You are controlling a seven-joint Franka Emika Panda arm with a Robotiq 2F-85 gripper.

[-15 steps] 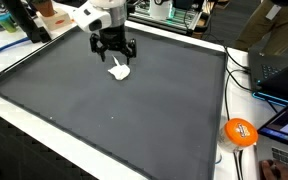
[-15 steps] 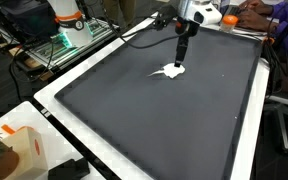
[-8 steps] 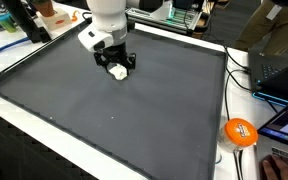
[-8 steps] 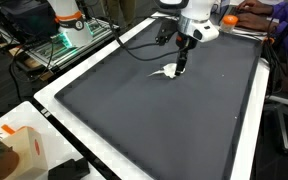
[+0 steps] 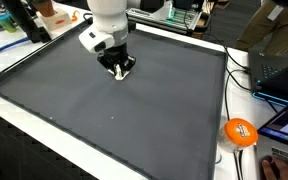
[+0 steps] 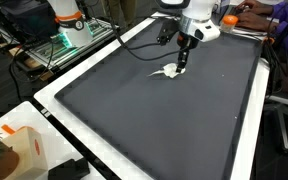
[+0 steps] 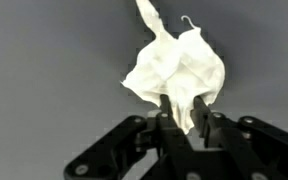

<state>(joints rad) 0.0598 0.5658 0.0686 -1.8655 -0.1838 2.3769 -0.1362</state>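
A small crumpled white cloth (image 7: pixel 176 72) lies on the dark grey mat (image 5: pixel 134 120). In the wrist view my gripper (image 7: pixel 184 112) has its two black fingers pinched together on the near edge of the cloth, with white fabric squeezed between them. In both exterior views the gripper (image 5: pixel 120 70) (image 6: pixel 180 68) stands straight down on the mat at the cloth (image 6: pixel 168 72); from one side the fingers nearly hide the cloth, and only a white scrap (image 5: pixel 123 68) shows.
A white border (image 6: pixel 94 62) frames the mat. An orange-lidded jar (image 5: pixel 240 132) and laptops sit beyond the mat's edge in an exterior view. A white box (image 6: pixel 19 150) stands at a near corner. A second robot base (image 6: pixel 69 20) stands behind the table.
The arm came down onto the cloth and the fingers, wide open a second ago, have come together on it.
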